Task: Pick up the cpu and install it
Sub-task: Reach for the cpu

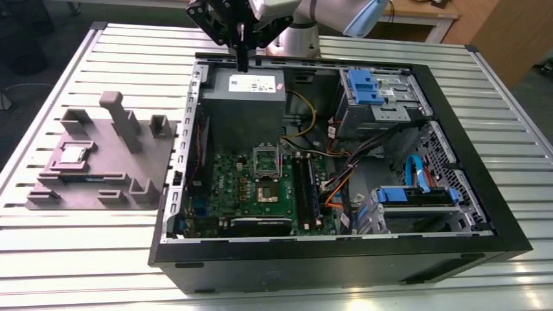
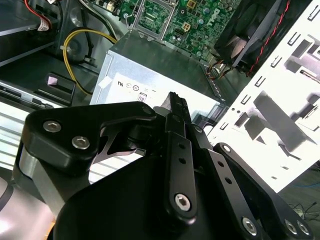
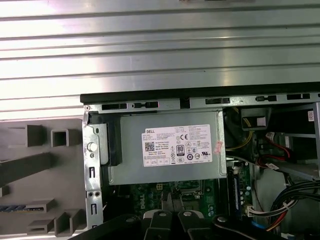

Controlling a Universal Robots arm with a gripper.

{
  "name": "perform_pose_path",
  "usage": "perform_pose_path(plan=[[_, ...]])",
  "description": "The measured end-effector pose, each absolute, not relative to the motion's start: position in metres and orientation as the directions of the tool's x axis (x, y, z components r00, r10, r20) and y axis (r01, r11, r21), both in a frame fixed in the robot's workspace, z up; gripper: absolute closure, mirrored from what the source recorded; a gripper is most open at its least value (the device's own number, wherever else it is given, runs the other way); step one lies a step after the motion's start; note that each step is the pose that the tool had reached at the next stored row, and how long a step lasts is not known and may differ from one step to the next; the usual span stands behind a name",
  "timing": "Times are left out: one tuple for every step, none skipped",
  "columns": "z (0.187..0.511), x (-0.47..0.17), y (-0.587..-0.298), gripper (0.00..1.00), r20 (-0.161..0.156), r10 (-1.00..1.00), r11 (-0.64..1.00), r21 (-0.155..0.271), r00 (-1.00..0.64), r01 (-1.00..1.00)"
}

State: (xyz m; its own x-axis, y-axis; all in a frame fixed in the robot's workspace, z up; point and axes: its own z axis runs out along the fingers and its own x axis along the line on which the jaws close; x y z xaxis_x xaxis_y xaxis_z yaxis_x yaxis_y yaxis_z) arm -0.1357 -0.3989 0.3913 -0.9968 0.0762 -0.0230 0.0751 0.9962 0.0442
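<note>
While the cpu (image 1: 74, 154) sits apart, the claw (image 1: 243, 63) — closed, empty — hangs over the white-labelled power supply (image 1: 246, 109).

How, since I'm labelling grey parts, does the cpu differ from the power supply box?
The cpu is a small flat square; the power supply box is a larger block with a white label. The cpu lies on the grey holder outside the case; the box sits inside it, below the gripper. Both look grey.
</note>
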Motion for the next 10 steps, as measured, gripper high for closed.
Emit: perform_pose_path(plan=[[0.3913, -0.1357, -0.3989, 0.9, -0.023, 0.076, 0.996, 0.044, -0.997, 0.075], [0.3912, -0.136, -0.3989, 0.9, -0.023, 0.076, 0.996, 0.044, -0.997, 0.075], [0.391, -0.1364, -0.3989, 0.9, -0.023, 0.076, 0.996, 0.044, -0.997, 0.075], [0.391, -0.1364, -0.3989, 0.9, -0.023, 0.076, 0.996, 0.044, -0.997, 0.075], [0.391, -0.1364, -0.3989, 0.9, -0.022, 0.076, 0.996, 0.044, -0.997, 0.075], [0.391, -0.1367, -0.3989, 0.9, -0.022, 0.076, 0.996, 0.044, -0.997, 0.075], [0.3908, -0.1372, -0.3989, 0.9, -0.022, 0.076, 0.996, 0.044, -0.997, 0.075], [0.3908, -0.1374, -0.3989, 0.9, -0.022, 0.076, 0.996, 0.044, -0.997, 0.075], [0.3907, -0.1376, -0.3989, 0.9, -0.022, 0.076, 0.996, 0.044, -0.997, 0.075], [0.3906, -0.1379, -0.3989, 0.9, -0.022, 0.076, 0.996, 0.044, -0.997, 0.075]])
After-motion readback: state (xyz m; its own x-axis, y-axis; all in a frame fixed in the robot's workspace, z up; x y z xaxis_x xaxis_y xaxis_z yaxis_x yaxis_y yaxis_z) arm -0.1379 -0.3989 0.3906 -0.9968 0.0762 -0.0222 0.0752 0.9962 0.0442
